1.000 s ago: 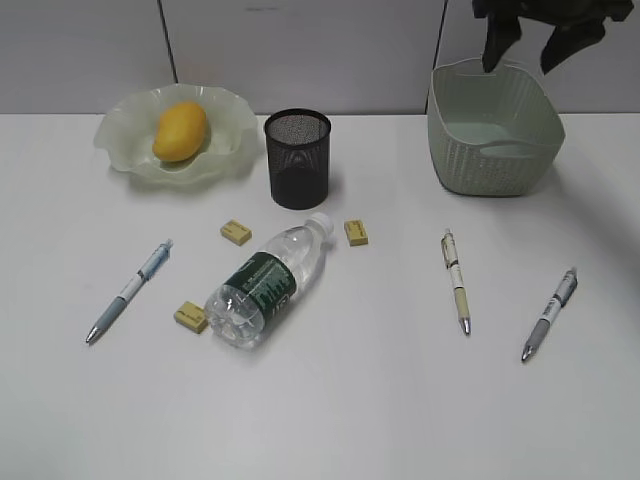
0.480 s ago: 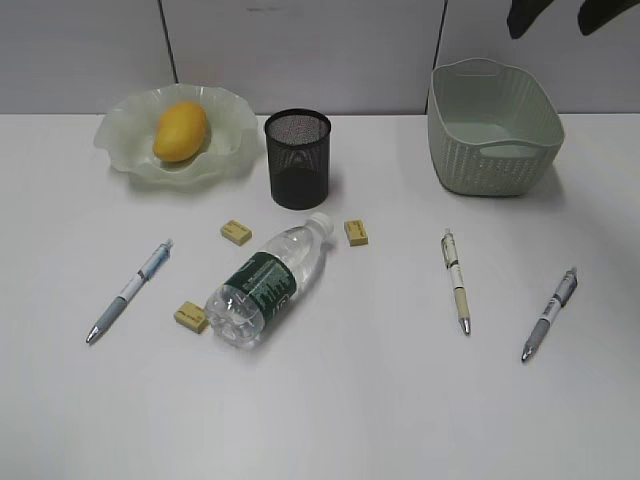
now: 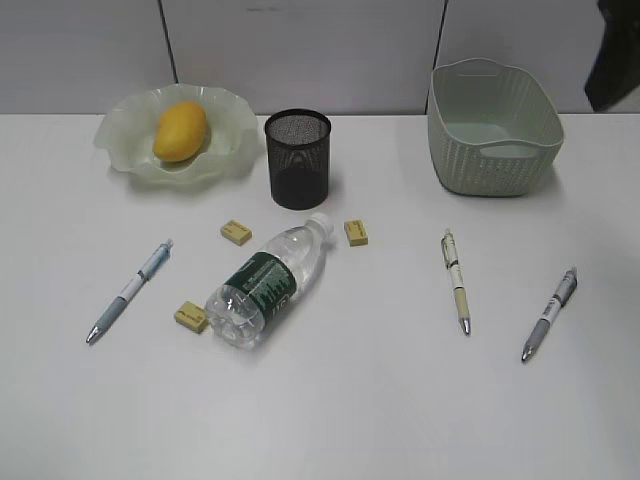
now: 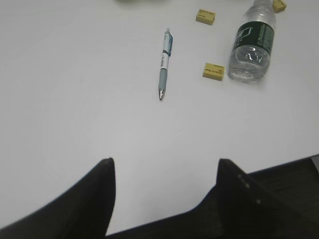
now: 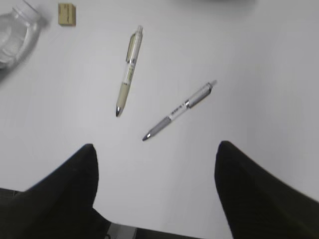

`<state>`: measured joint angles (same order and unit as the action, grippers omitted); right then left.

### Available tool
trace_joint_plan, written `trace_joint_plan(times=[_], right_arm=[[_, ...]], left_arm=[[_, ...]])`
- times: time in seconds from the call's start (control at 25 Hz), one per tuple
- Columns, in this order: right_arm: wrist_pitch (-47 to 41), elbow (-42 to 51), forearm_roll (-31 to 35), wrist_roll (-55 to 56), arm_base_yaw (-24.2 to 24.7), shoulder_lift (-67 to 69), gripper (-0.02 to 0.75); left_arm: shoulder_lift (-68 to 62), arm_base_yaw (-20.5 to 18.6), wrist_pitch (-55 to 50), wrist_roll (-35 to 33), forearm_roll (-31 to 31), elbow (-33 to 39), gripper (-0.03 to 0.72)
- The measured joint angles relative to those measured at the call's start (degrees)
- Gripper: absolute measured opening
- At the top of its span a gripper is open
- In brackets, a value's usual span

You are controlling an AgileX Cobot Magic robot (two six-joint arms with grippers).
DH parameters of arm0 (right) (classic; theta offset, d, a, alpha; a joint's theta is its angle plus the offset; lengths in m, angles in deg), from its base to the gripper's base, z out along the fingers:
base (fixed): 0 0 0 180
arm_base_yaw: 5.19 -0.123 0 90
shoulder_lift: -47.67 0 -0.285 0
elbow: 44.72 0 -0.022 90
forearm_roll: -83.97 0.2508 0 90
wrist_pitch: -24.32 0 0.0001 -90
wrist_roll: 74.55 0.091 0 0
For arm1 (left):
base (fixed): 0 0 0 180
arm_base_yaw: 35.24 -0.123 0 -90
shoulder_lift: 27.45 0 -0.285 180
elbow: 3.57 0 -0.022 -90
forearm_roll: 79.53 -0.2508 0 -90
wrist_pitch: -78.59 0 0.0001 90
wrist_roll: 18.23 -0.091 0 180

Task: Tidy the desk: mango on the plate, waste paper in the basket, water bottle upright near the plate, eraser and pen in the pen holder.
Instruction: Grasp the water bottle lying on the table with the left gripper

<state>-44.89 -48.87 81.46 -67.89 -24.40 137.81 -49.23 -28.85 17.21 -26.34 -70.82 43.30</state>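
Exterior view: water bottle [image 3: 262,286] lies on its side in front of the pen holder [image 3: 297,158]; left claw [image 4: 164,184] and right claw [image 5: 155,169] both gape, holding nothing.

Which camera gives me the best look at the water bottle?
The exterior view: the whole bottle lies on its side, cap to base. The left wrist view cuts off its cap at the top edge; the right wrist view catches only a blurred corner.

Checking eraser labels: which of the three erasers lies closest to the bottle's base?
The eraser at the front left, just beside the water bottle base. The other two erasers flank its capped end.
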Motion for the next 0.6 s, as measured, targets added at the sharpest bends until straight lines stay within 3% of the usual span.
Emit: trace_joint_plan(times=[0.6], right_arm=[[9.92, 31.75, 0.23, -0.04, -0.06, -27.77, 0.570]], left_arm=[[0.00, 0.00, 0.00, 0.00, 0.00, 0.00, 0.481]])
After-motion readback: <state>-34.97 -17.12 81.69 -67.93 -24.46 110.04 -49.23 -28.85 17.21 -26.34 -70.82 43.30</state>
